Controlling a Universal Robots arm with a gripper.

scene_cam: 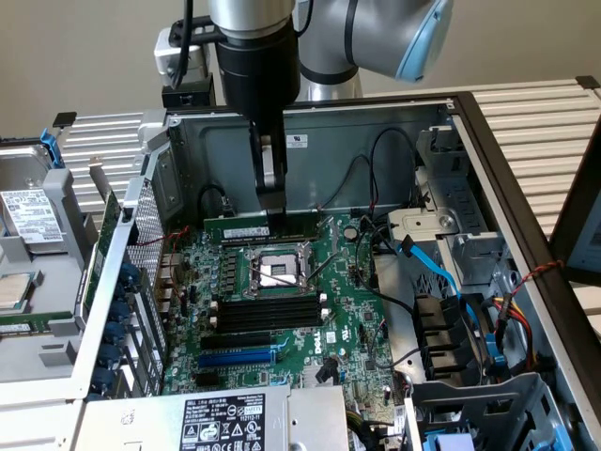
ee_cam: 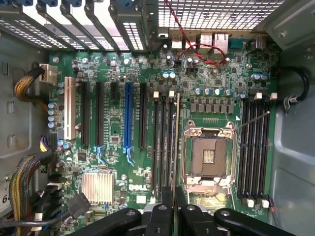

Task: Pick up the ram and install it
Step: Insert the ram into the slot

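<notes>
The ram (scene_cam: 235,226) stands on edge, clamped mid-length in the claw (scene_cam: 273,214). In the exterior view it lies at twelve o'clock of the CPU socket (scene_cam: 279,272), along a slot there; seated or not, we cannot tell. We judge it needs level, even pressure with the stick upright. The open case (scene_cam: 376,127) holds the motherboard (scene_cam: 352,324); the black slots (scene_cam: 268,313) at six o'clock are empty.

Ram (scene_cam: 239,227) beside socket (scene_cam: 280,272), inside case (scene_cam: 338,132)
</notes>
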